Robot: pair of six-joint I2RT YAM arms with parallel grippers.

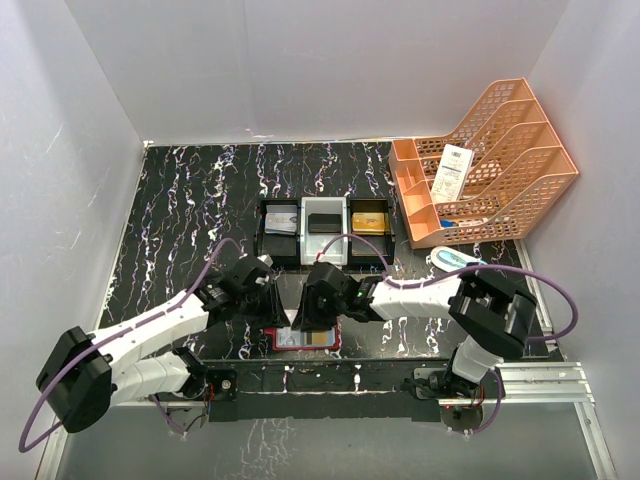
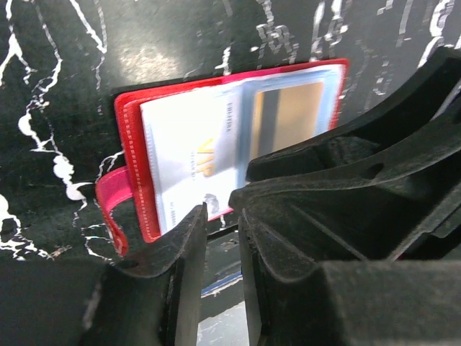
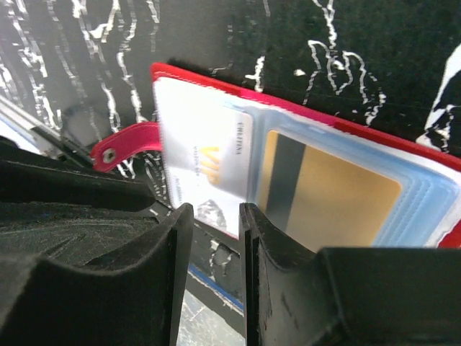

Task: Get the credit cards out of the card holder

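You can read one word: "VIP", in gold letters, on the pale card (image 2: 191, 151). The small print next to it runs sideways and is too blurry to read. The white tag (image 1: 452, 172) in the orange rack (image 1: 500, 160) has print on it too, but it is too tiny to read.

The card holder (image 2: 130, 144) is bright red. It lies open and flat on the black table (image 1: 200, 200) with white streaks, close to the near edge and between your two arms. Its pink snap tab (image 2: 112, 198) sticks out to one side. The pale card lies on one half. On the other half a gold card (image 2: 288, 119) with a dark stripe sits under a clear pocket.

Your left gripper (image 2: 220, 216) is at the far edge of the card holder. Its fingers stand a little apart, with only a thin gap and nothing in it. Your right gripper (image 3: 216, 209) looks the same, just over the pale card's corner.

The tray (image 1: 262, 235) sits farther back.
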